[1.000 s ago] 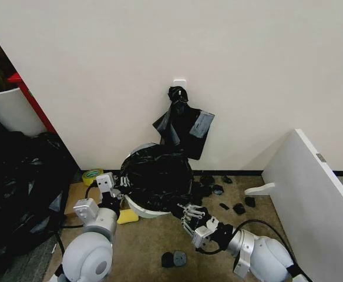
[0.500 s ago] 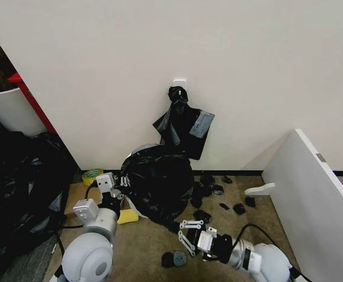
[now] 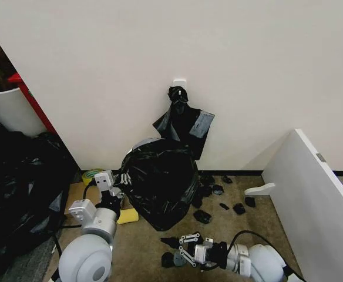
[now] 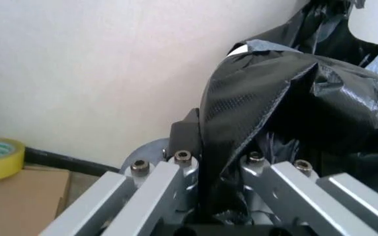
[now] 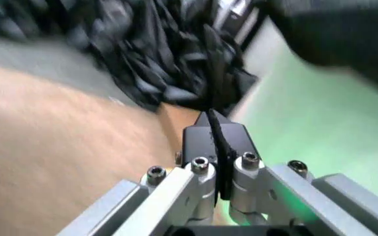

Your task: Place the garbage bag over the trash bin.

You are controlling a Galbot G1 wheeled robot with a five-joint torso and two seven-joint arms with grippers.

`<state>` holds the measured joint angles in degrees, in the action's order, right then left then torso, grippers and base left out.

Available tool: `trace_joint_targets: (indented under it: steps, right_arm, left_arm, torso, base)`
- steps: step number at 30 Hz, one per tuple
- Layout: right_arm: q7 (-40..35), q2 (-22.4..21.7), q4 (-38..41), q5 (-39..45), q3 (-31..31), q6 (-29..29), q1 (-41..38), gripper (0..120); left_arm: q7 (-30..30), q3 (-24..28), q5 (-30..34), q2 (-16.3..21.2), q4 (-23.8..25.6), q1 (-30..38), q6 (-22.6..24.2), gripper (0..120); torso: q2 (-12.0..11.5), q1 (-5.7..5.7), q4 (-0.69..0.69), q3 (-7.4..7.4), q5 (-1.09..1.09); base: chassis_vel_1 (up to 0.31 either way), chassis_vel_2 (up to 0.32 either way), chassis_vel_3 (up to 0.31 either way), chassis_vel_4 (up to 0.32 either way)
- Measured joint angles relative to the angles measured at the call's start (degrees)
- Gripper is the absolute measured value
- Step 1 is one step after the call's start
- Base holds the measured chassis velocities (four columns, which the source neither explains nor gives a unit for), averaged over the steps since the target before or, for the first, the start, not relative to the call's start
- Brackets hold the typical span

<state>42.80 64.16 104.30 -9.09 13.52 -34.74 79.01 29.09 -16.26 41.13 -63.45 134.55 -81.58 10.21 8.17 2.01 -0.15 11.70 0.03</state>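
- The garbage bag (image 3: 160,182) hangs draped over the trash bin (image 3: 147,143) against the wall; just a sliver of white rim shows at the top, and the film sags down toward the floor.
- The left tool (image 3: 120,179) sits at the bag's left edge, its fingers pressed together on a fold of the plastic, which the left wrist view shows running between them (image 4: 215,162).
- The right tool (image 3: 180,247) is low over the carpet, well apart from the bin, with its fingers closed.
- The bag looks light, limp, crinkly and slippery, so it probably tears if tugged; a bunched hem near the opening seems the safest hold.
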Motion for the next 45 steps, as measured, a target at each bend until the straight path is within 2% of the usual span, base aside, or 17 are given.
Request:
trace_joint_targets:
  steps: [1, 4, 5, 9, 10, 14, 16, 17, 19, 20, 24, 25, 29, 32, 36, 39, 45]
  right_arm:
    - [0.0, 0.0, 0.0, 0.0, 0.0, 0.0, 0.0, 0]
    - [-6.4, 1.9, -2.6, -8.7, 1.5, -3.5, -1.0, 0]
    - [-7.2, 1.8, -3.0, -8.1, 1.5, -3.8, -0.7, 0]
    - [-3.0, 0.3, -3.2, 2.6, 0.0, -3.3, 0.7, 0]
    - [-0.9, -0.2, -3.3, 7.5, -0.6, -2.7, 1.1, 1]
    - [0.8, -2.0, -3.9, 26.8, -2.9, 1.2, 2.1, 20]
    - [0.3, -2.5, -4.0, 33.0, -3.2, 2.3, 2.0, 27]
    - [0.3, -2.5, -4.0, 33.0, -3.2, 2.3, 2.0, 27]
    - [-0.5, -3.0, -3.8, 38.3, -3.7, 3.3, 2.1, 34]
    - [-1.2, -3.3, -3.2, 41.3, -4.1, 4.0, 2.2, 39]
    - [-2.5, -3.6, -1.0, 50.0, -5.5, 6.6, 2.8, 56]
    - [-2.5, -3.6, -1.0, 50.0, -5.5, 6.6, 2.8, 56]
    - [-3.9, -3.7, 1.6, 56.2, -7.1, 8.8, 3.1, 73]
    - [-5.9, -3.7, 3.1, 58.2, -8.1, 9.8, 3.2, 79]
    - [-14.8, -3.9, 7.9, 62.3, -11.3, 12.9, 3.0, 97]
    - [-19.3, -4.0, 10.3, 65.6, -13.6, 15.5, 2.8, 100]
    - [-22.0, -3.3, 11.2, 71.4, -14.9, 17.9, 1.5, 100]
  left_arm:
    - [0.0, 0.0, 0.0, 0.0, 0.0, 0.0, 0.0, 4]
    - [-0.1, 0.5, 0.0, -0.7, 0.1, -0.3, -0.5, 4]
    - [-0.4, 0.5, 0.0, -0.9, -0.4, -0.1, -1.2, 4]
    - [-1.3, -0.3, 1.2, -1.1, -2.4, 0.9, -3.0, 4]
    - [-1.7, -0.7, 2.4, -1.3, -3.3, 1.4, -3.6, 4]
    - [-4.3, -4.1, 12.1, -3.2, -7.7, 3.6, -4.3, 4]
    - [-5.3, -6.0, 18.5, -4.0, -9.9, 4.8, -4.3, 4]
    - [-5.3, -6.0, 18.5, -4.0, -9.9, 4.8, -4.3, 4]
    - [-5.7, -7.9, 26.1, -4.7, -11.9, 6.1, -3.3, 4]
    - [-5.6, -9.2, 31.8, -5.1, -13.1, 6.9, -1.6, 4]
    - [-4.1, -13.2, 45.6, -6.2, -17.5, 9.5, 4.8, 4]
    - [-4.1, -13.2, 45.6, -6.2, -17.5, 9.5, 4.8, 4]
    - [-3.0, -15.1, 52.5, -6.7, -20.5, 11.2, 9.3, 4]
    - [-2.8, -15.5, 53.9, -6.8, -20.9, 11.4, 11.2, 4]
    - [-2.7, -15.9, 55.6, -7.0, -20.7, 11.5, 15.3, 4]
    - [-3.5, -15.0, 54.4, -7.0, -19.9, 11.2, 15.5, 4]
    - [-4.3, -14.2, 52.8, -7.1, -18.5, 10.4, 15.5, 4]
  torso:
    - [0.0, 0.0, 0.0, 0.0, 0.0]
    - [0.0, 0.0, 0.01, 0.0, 0.0]
    - [0.0, 0.0, 0.01, 0.0, 0.0]
    - [0.0, 0.0, -0.01, 0.0, 0.0]
    - [0.0, 0.0, 0.0, 0.0, 0.0]
    - [0.0, 0.0, 0.0, 0.0, 0.0]
    - [0.0, 0.0, 0.0, 0.0, 0.0]
    - [0.0, 0.0, 0.0, 0.0, 0.0]
    - [0.0, 0.0, 0.0, 0.0, -0.01]
    - [0.0, 0.0, 0.01, 0.0, 0.0]
    - [0.0, 0.0, -0.01, 0.0, 0.0]
    - [0.0, 0.0, -0.01, 0.0, 0.0]
    - [0.0, 0.0, 0.0, 0.0, -0.01]
    - [0.0, 0.0, 0.0, 0.0, -0.01]
    - [0.0, 0.0, 0.0, 0.0, -0.01]
    - [0.0, 0.0, 0.0, 0.0, 0.0]
    - [0.0, 0.0, 0.0, 0.0, -0.01]
  base:
    - [0.0, 0.0, 0.0, 0.0]
    - [0.0, 0.0, 0.0, 0.0]
    - [0.0, 0.0, 0.0, 0.0]
    - [0.0, 0.0, 0.0, 0.0]
    - [0.0, 0.0, 0.0, 0.0]
    - [0.0, 0.0, 0.0, 0.0]
    - [0.0, 0.0, 0.0, 0.0]
    - [0.0, 0.0, 0.0, 0.0]
    - [0.0, 0.0, 0.0, 0.0]
    - [0.0, 0.0, 0.0, 0.0]
    - [0.0, 0.0, 0.0, 0.0]
    - [0.0, 0.0, 0.0, 0.0]
    - [0.0, 0.0, 0.0, 0.0]
    - [0.0, 0.0, 0.0, 0.0]
    - [0.0, 0.0, 0.0, 0.0]
    - [0.0, 0.0, 0.0, 0.0]
    - [0.0, 0.0, 0.0, 0.0]
